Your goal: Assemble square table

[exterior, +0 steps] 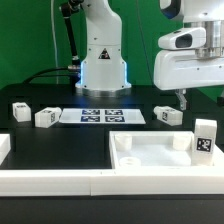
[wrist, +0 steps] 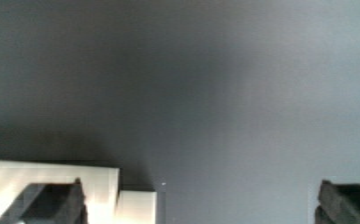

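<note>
Find the arm's base (exterior: 103, 65) at the rear centre of the exterior view. It stands upright, and its links run out of the top of the frame. The arm shows again at the exterior view's upper right, where the white wrist housing (exterior: 190, 55) sits level. Below it, the gripper (exterior: 181, 102) points straight down. In the wrist view you see its two dark fingers (wrist: 52, 203) at opposite sides, with the jaws spread wide apart.

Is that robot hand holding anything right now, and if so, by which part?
Nothing is held. The hand is open, its fingers apart, with mostly the dark work surface between them and something white at the wrist view's lower left.
</note>
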`<state>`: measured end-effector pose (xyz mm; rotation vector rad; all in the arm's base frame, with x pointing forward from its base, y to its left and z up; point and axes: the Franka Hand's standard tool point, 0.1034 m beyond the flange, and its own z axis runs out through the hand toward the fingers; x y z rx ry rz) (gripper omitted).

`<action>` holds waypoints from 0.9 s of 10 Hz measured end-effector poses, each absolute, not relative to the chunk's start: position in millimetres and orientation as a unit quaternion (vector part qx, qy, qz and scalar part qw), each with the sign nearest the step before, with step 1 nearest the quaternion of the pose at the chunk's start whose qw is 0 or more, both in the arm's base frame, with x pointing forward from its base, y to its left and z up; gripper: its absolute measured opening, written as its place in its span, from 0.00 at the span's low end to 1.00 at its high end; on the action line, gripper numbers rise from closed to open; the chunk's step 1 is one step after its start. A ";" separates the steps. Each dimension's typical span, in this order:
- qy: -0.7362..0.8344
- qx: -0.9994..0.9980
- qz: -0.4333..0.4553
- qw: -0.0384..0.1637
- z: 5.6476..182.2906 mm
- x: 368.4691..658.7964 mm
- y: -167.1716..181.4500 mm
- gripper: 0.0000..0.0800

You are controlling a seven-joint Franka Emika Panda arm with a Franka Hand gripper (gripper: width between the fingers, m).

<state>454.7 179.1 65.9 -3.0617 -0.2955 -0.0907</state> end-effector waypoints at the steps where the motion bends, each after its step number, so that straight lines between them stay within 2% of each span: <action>1: -0.133 -0.990 -0.027 0.028 63.1 451.8 177.4 0.81; 4: -0.227 -0.974 0.012 0.007 38.8 400.5 168.4 0.81; 5: -0.227 -0.974 0.017 0.005 33.9 391.3 165.1 0.81; 7: -0.225 -0.974 0.027 0.006 36.5 396.2 167.2 0.81; 9: -0.208 -0.973 0.096 -0.002 28.1 375.8 168.5 0.81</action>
